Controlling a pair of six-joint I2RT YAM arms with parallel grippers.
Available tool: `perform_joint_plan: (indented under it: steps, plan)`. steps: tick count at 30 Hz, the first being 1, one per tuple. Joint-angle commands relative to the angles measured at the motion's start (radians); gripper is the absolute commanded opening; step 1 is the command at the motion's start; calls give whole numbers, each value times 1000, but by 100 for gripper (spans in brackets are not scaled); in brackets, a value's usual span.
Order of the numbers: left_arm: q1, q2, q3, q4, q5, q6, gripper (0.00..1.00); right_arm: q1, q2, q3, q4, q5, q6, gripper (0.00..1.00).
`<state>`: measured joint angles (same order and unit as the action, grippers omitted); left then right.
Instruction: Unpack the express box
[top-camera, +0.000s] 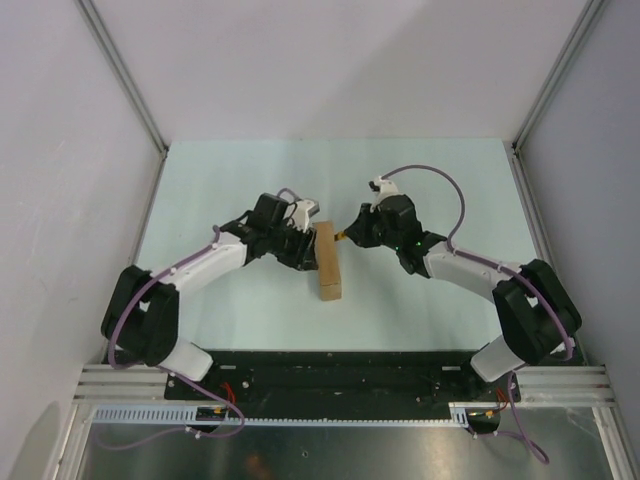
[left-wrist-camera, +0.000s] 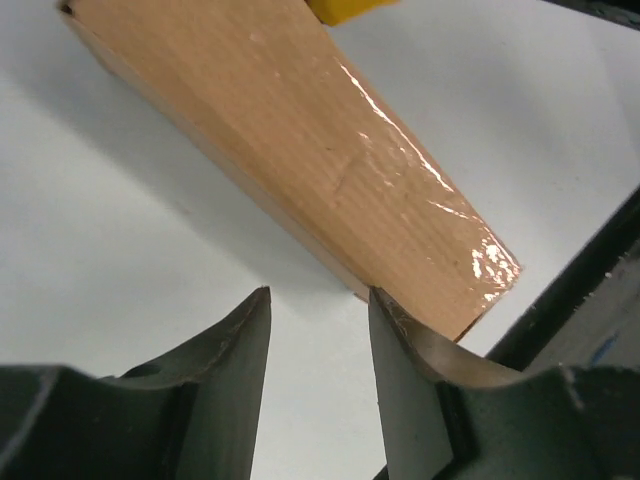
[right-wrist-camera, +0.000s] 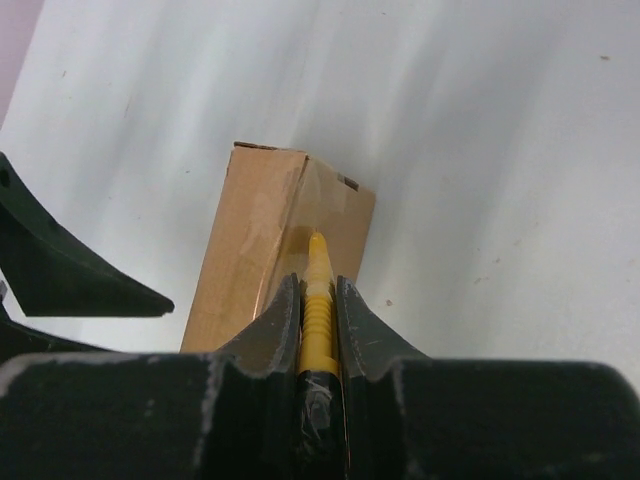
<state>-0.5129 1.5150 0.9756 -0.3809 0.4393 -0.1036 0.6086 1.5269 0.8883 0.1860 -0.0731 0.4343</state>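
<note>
The express box (top-camera: 329, 265) is an oblong brown carton lying flat on the pale table, sealed with glossy clear tape (left-wrist-camera: 420, 190). My right gripper (right-wrist-camera: 318, 285) is shut on a slim yellow utility knife (right-wrist-camera: 318, 300). The knife's tip rests on the taped far end of the box (right-wrist-camera: 250, 250). In the top view that gripper (top-camera: 350, 236) sits just right of the box's far end. My left gripper (left-wrist-camera: 318, 295) stands open against the box's left side (left-wrist-camera: 300, 130). Only table shows between its fingers, and one fingertip (left-wrist-camera: 385, 305) is at the box's lower edge.
White walls and aluminium frame posts (top-camera: 130, 90) close in the table (top-camera: 240, 180) on three sides. A black base rail (top-camera: 330, 365) runs along the near edge between the two arm bases. The left gripper's finger (right-wrist-camera: 80, 280) shows at the left of the right wrist view.
</note>
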Motion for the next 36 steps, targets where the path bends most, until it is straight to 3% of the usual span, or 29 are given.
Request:
perform_joint_plan:
  steps: [1, 5, 6, 8, 14, 20, 22, 28, 36]
  plan:
    - [10, -84, 17, 17, -199, 25, 48, 8, 1, 63, 23, -21, -39, 0]
    - [14, -125, 73, 22, -515, 61, 61, 2, -83, 72, -60, 120, -49, 0]
    - [16, -130, 92, 23, -558, 64, 80, 2, -105, 77, -101, 133, -57, 0]
    - [16, -134, 158, 39, -650, 80, 99, 6, -181, 80, -147, 179, -78, 0]
    - [17, -64, 343, 65, -628, 131, 100, 120, -371, 80, -351, 262, -157, 0]
    - [36, 91, 488, 66, -363, 84, 100, 388, -452, 66, -408, 369, -224, 0]
    - [36, 135, 534, 68, -248, 47, 100, 484, -424, 64, -401, 409, -226, 0]
    - [11, 275, 610, 80, 16, -12, 70, 603, -251, 61, -294, 487, -201, 0]
    - [-47, 324, 506, 82, 67, 42, 63, 596, -97, 63, -207, 604, -143, 0]
